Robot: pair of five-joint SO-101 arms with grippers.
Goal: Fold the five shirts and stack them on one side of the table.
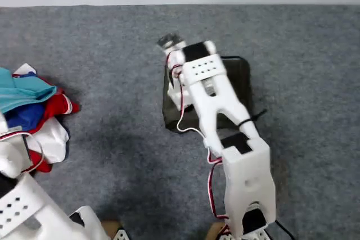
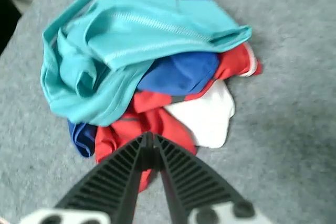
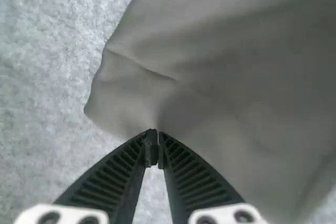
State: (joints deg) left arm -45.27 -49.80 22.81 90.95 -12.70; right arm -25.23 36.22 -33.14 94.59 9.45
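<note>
A dark grey shirt (image 1: 241, 80), flat and roughly rectangular, is laid mid-way across the grey felt tabletop (image 1: 107, 49). A loose heap of teal, blue, red and white shirts (image 2: 157, 72) is piled at its side edge. The right tool (image 3: 152, 142) is closed at the grey shirt's edge, and the left tool (image 2: 151, 142) is closed over the heap's red cloth.

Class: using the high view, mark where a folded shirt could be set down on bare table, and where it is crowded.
Free: the table along its far edge; the gap between the shirt pile and the dark shirt; the stretch right of the right arm. Crowded: left edge and centre.
</note>
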